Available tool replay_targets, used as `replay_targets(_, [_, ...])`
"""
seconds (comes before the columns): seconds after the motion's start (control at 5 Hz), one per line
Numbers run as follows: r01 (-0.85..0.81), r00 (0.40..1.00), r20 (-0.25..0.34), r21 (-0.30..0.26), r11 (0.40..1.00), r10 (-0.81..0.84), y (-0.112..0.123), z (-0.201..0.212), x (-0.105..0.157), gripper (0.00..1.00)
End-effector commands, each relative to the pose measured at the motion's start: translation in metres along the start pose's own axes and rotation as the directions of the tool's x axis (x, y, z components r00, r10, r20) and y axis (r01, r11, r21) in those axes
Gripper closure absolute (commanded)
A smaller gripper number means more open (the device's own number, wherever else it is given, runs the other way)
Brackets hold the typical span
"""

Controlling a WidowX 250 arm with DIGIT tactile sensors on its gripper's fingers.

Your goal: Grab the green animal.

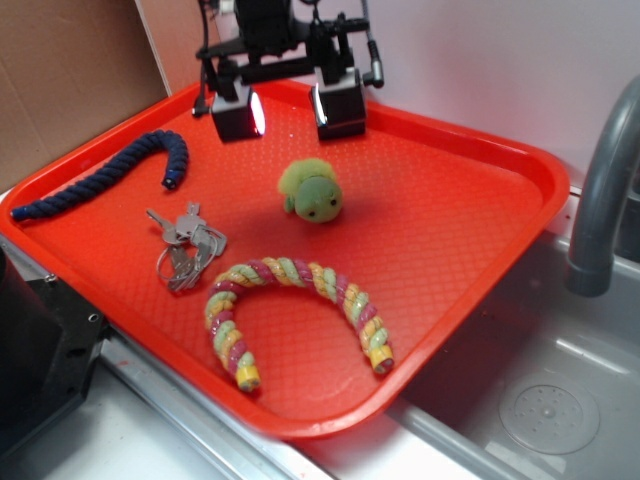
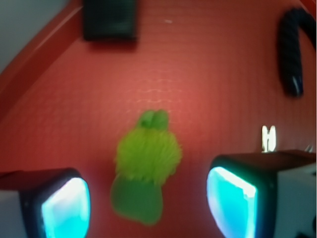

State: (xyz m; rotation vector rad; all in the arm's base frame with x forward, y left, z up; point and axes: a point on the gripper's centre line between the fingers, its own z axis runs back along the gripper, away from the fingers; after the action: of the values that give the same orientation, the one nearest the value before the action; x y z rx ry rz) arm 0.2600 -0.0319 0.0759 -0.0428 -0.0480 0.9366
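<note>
green animal (image 1: pixel 312 191) faces tray's (image 1: pixel 460 230) near edge | lies below the gripper (image 1: pixel 290 110) (untouched) | jaws spread wide

On the tray (image 1: pixel 480 150), the green animal (image 1: pixel 312 190) sits near the middle. The keys (image 1: pixel 188 245) lie to its left, the twisted rope (image 1: pixel 290 305) before it, the gripper (image 1: pixel 290 108) above it.

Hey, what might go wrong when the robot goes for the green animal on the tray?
The open hand hangs behind the green animal, not over it; dropping straight down would likely miss. The toy is small, round and fuzzy, so it may squirt out as the fingers close. The keys and striped rope lie nearby.
</note>
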Motion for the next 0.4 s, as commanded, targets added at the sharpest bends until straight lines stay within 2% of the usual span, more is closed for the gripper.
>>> replay_targets(0.0, [0.052,0.998,-0.039,0.042,0.998,-0.050,-0.004,-0.040,-0.005,0.00])
replay_targets(0.2, [0.052,0.995,-0.090,0.054,0.997,-0.047,-0.009,-0.054,-0.015,0.00])
